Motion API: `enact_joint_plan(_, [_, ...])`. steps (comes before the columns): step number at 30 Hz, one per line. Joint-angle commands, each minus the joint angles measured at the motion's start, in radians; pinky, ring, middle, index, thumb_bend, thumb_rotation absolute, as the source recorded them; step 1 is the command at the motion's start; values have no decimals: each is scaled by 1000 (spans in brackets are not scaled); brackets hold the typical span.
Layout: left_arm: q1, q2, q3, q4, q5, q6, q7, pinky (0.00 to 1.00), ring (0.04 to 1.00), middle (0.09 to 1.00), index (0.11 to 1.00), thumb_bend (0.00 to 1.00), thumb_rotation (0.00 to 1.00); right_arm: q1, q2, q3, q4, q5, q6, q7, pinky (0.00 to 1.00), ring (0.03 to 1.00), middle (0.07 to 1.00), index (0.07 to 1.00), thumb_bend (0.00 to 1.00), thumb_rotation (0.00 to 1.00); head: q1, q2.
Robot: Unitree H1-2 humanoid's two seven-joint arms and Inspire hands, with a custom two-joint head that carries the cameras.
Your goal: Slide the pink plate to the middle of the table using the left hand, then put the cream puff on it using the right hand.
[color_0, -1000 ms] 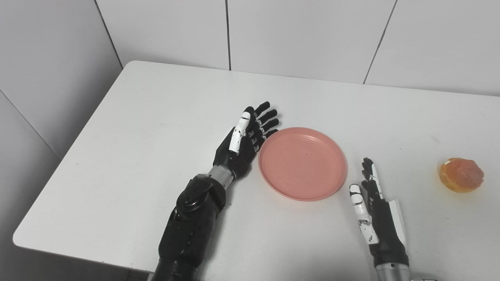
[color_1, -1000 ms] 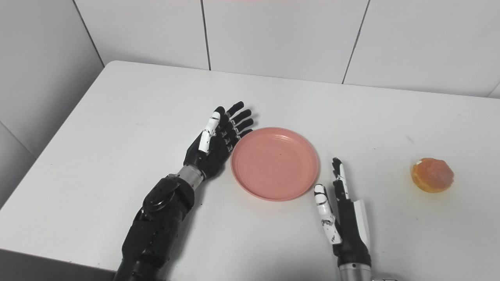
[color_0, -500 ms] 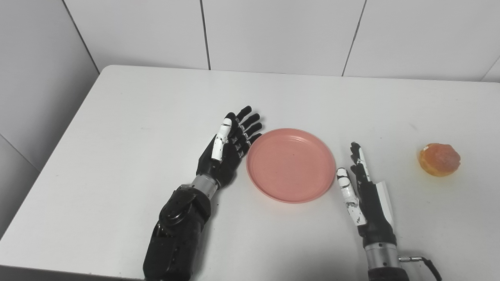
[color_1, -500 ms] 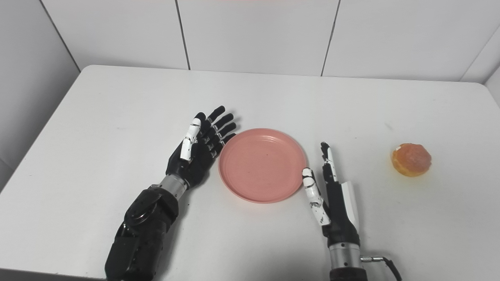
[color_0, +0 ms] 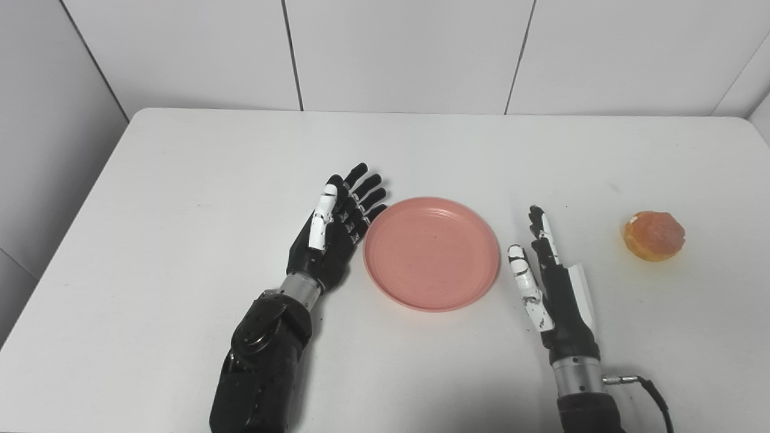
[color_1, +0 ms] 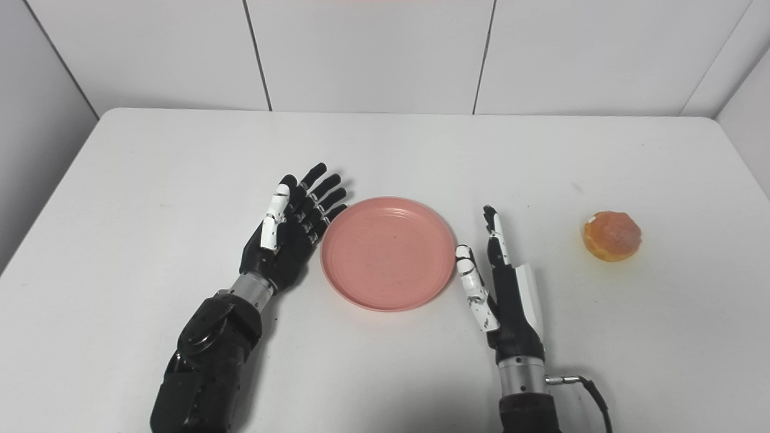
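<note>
Left eye view, surface: white rectangular table (color_0: 180, 198) with rounded corners, set against white tiled walls (color_0: 397, 54).
Plate: round, shallow pink plastic plate (color_0: 431, 252), lying flat near the middle of the table between the two hands, with nothing on it.
Pastry: golden-brown glazed cream puff (color_0: 654, 235), resting on the table well to the right of the plate, apart from both hands.
Left hand: black robot left hand (color_0: 331, 240) with a white-backed thumb, standing on its edge, palm turned toward the plate; fingers (color_0: 367, 195) straight and spread, holding nothing; the lowest fingertip lies at the plate's left rim, contact not clear.
Right hand: black-and-white robot right hand (color_0: 553, 282), also edge-on just right of the plate; fingers extended, thumb apart, holding nothing; not touching plate or cream puff.
Cable: thin black lead (color_0: 646, 388) leaving the right wrist toward the lower edge.
</note>
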Motion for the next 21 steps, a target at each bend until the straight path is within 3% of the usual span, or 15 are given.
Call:
enact_joint_plan(1, [17, -4, 0, 40, 10, 14, 7, 900, 916, 917, 921, 406, 1000, -31, -16, -8, -44, -21, -32, -24, 977, 983, 987, 987, 314, 1000, -8, -6])
enact_joint_plan(3, [18, -7, -1, 46, 14, 4, 8, 897, 914, 915, 919, 407, 1000, -46, -33, -16, -50, -31, -45, -30, 985, 984, 985, 986, 364, 1000, -17, -14])
enact_joint_plan(12, [19, -4, -4, 73, 25, -50, -2, 901, 917, 921, 921, 410, 1000, -127, -96, -60, -100, -78, -15, -38, 939, 961, 967, 961, 356, 1000, -67, -40])
enact_joint_plan(15, [22, 1, -6, 77, 37, -67, 1, 903, 910, 916, 909, 412, 1000, -150, -118, -82, -106, -66, -15, -36, 909, 945, 964, 967, 406, 986, -96, -51])
enact_joint_plan(21, [27, 9, 0, 100, 45, -108, -8, 901, 911, 913, 899, 415, 1000, -190, -176, -117, -108, -94, -17, -41, 869, 937, 964, 966, 413, 968, -143, -75])
